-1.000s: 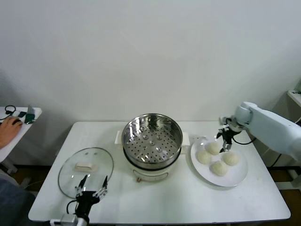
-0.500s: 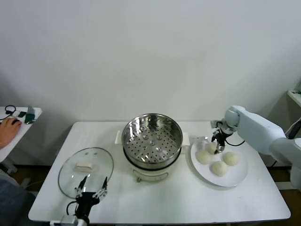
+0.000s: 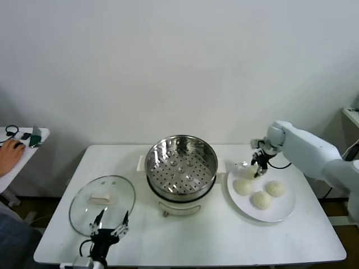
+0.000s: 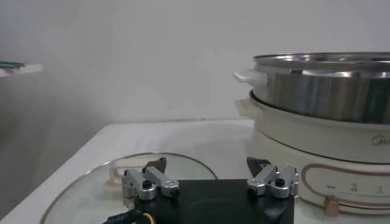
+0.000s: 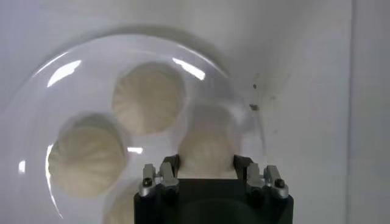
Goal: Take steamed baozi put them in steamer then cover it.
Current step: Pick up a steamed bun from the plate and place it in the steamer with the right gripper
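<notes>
My right gripper is shut on one baozi and holds it on the far left part of the white plate. In the right wrist view that baozi sits between the jaws. Three more baozi lie on the plate, two of them in plain sight in the right wrist view. The steel steamer stands uncovered at the table's middle, left of the plate. The glass cover lies flat at front left. My left gripper is open and empty at the cover's near edge.
The white table bears everything. The steamer's cooker base rises close beside the left gripper. A small side table with a person's hand is at the far left.
My right gripper has moved slightly left and closed on the far-left baozi, which still rests on the plate. The left arm has not moved.
</notes>
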Controlling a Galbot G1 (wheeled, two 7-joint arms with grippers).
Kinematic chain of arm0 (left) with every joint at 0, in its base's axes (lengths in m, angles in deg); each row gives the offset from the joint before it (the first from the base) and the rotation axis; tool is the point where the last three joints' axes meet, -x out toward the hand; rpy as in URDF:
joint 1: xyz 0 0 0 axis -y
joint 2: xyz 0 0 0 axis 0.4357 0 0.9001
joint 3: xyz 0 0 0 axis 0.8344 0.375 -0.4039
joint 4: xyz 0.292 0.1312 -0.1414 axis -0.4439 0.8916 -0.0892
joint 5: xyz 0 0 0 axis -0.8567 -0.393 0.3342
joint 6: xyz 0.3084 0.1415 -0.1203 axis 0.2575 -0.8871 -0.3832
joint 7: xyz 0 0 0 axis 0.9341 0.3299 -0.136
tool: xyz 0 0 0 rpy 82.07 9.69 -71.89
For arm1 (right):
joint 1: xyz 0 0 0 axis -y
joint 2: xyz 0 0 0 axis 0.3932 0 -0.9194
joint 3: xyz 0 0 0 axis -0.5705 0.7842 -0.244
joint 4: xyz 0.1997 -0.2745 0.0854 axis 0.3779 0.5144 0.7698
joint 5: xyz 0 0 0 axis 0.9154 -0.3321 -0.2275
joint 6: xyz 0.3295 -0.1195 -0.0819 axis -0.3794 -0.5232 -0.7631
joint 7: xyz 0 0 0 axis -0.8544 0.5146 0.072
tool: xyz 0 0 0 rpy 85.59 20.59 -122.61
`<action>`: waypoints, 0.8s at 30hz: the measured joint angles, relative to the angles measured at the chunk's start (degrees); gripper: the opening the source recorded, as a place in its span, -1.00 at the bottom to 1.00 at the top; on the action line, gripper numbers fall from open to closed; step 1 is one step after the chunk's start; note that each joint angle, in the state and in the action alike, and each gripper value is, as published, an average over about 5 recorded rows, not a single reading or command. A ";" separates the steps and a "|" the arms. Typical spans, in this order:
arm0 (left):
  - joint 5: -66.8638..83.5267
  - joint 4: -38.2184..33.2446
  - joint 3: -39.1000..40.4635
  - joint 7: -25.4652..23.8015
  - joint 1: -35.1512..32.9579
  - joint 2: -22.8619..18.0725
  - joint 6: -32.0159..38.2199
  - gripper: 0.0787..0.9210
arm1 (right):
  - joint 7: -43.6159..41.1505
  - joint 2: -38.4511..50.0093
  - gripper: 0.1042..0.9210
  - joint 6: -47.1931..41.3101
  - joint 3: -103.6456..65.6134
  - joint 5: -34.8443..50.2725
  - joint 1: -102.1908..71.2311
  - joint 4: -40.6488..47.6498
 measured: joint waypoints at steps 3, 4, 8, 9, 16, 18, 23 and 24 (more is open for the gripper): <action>-0.18 -0.25 0.06 0.04 -0.14 0.09 0.01 0.77 | -0.26 0.09 0.24 1.97 3.29 1.38 5.28 -3.90; -0.27 -0.35 0.10 0.04 -0.21 0.13 0.01 0.77 | -0.33 0.02 0.24 2.74 4.40 1.93 7.27 -5.38; -0.61 -0.84 0.26 0.05 -0.58 0.27 0.04 0.77 | -0.44 -0.67 0.24 6.22 8.48 3.68 15.62 -12.17; -0.67 -0.96 0.29 0.05 -0.67 0.29 0.04 0.77 | -0.41 -0.96 0.24 7.20 9.30 3.87 17.61 -13.96; -0.90 -1.90 0.28 0.05 -1.11 0.56 0.06 0.77 | 1.01 -4.56 0.24 15.80 13.45 2.50 27.42 -25.23; -0.92 -2.09 0.22 0.05 -1.09 0.61 0.07 0.77 | 1.77 -5.99 0.24 18.42 14.07 1.23 28.63 -27.46; -0.88 -2.48 -0.09 0.08 -0.97 0.67 0.12 0.77 | 4.08 -9.71 0.24 24.49 14.68 -3.96 28.73 -30.08; -0.85 -2.53 -0.16 0.09 -0.95 0.70 0.13 0.77 | 4.55 -10.45 0.24 25.64 14.69 -5.26 28.31 -30.12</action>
